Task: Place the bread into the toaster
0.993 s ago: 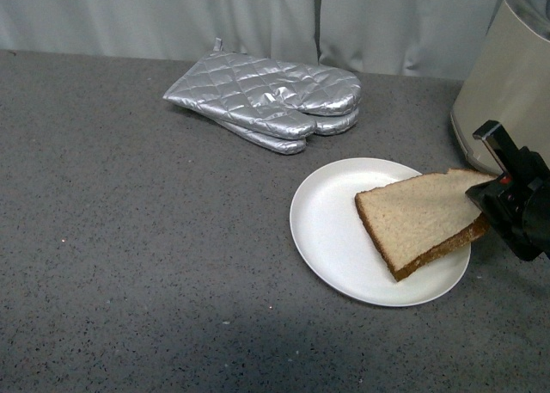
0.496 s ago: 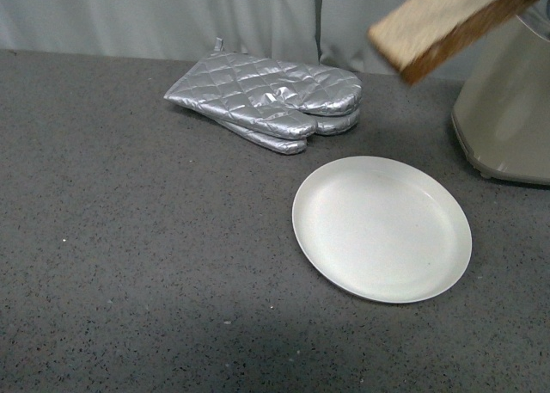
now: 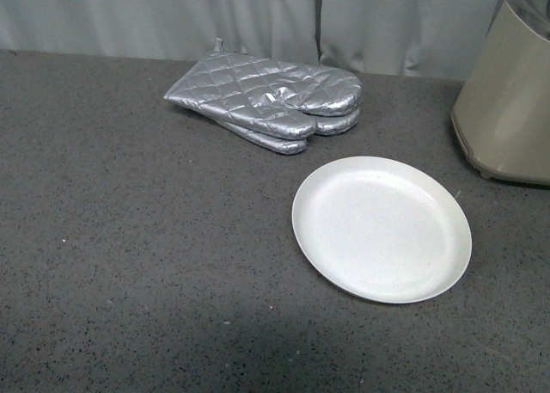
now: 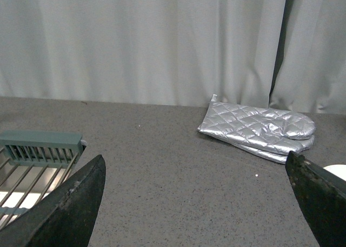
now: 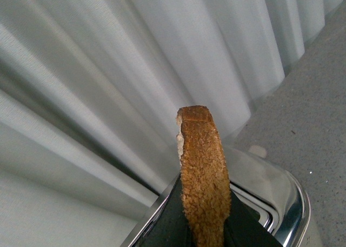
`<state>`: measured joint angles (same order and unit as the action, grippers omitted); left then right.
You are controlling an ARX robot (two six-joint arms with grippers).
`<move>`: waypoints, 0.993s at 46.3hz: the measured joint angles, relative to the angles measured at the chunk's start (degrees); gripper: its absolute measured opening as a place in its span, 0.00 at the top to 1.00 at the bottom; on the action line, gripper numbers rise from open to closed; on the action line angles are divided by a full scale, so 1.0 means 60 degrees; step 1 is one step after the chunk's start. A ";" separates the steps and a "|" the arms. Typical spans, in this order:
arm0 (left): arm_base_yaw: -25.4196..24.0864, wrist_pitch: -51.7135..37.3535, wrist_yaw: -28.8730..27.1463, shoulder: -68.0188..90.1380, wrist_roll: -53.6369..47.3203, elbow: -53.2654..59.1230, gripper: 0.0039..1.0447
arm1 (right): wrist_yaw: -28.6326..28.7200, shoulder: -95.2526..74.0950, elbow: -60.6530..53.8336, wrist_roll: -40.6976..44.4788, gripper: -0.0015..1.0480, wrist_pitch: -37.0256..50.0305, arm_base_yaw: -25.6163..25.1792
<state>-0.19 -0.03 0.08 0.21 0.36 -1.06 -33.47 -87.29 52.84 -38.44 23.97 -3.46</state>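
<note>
In the right wrist view the bread (image 5: 203, 177) shows edge-on, its brown crust facing the camera, with my right gripper (image 5: 205, 225) shut on it between two dark fingers (image 5: 175, 220). Right behind it lies the toaster's (image 5: 270, 190) shiny silver top with its slots. The front view shows only the toaster's beige body (image 3: 507, 101) at the right edge; bread and right gripper are out of that view. My left gripper (image 4: 200, 204) is open, its dark fingers (image 4: 70, 209) wide apart over the grey counter, nothing between them.
A round white plate (image 3: 381, 230) lies bare on the grey counter beside the toaster. Silver quilted oven mitts (image 3: 266, 96) lie behind it near the white curtain. A grey-green wire rack (image 4: 38, 155) shows beside the left gripper in the left wrist view.
The bread rose off the plate in my right gripper, passed the upper right of the front view, and has now left that view. The plate is bare.
</note>
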 joint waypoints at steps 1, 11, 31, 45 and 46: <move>0.0000 0.0000 -0.0004 0.0000 0.0000 0.0000 0.06 | -0.0062 -0.0069 0.0076 0.0062 0.97 0.0000 -0.0004; 0.0000 0.0000 0.0000 0.0000 0.0000 0.0000 0.06 | -0.1206 -0.0831 0.0852 0.0463 0.97 -0.0324 0.0215; 0.0000 0.0000 0.0000 0.0000 0.0000 0.0000 0.06 | -0.2448 -0.1676 0.1843 0.0069 0.97 -0.1701 0.0834; 0.0000 0.0000 0.0000 0.0000 0.0000 0.0000 0.06 | -0.2998 -0.1963 0.2113 -0.0397 0.97 -0.2466 0.0907; 0.0000 0.0000 0.0000 0.0000 0.0000 0.0000 0.06 | -0.3053 -0.1963 0.2120 -0.0459 0.97 -0.2590 0.0918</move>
<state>-0.19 -0.03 0.08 0.21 0.36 -1.06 -51.79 -99.07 65.56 -41.19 8.43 2.04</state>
